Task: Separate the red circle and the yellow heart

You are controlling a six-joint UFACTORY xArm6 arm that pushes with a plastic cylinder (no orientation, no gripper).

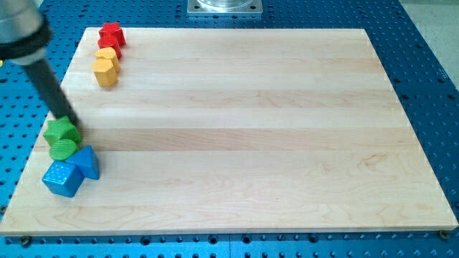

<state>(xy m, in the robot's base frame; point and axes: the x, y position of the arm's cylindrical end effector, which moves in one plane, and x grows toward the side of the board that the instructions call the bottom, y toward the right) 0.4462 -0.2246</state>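
Observation:
The red circle (114, 45) and the yellow heart (107, 56) lie in a tight column at the board's top left, touching each other. The circle is mostly visible between the red star (111, 32) above it and the heart below it. A yellow hexagon (105, 72) sits just below the heart. My tip (70, 119) is lower on the view's left, at the upper edge of a green star (61, 131), well below the red circle and yellow heart.
A green circle (63, 148), a blue triangle (87, 162) and a blue cube (62, 178) cluster below the green star near the wooden board's left edge (29, 172). A blue perforated table (430, 72) surrounds the board. A metal mount (225, 6) is at the view's top.

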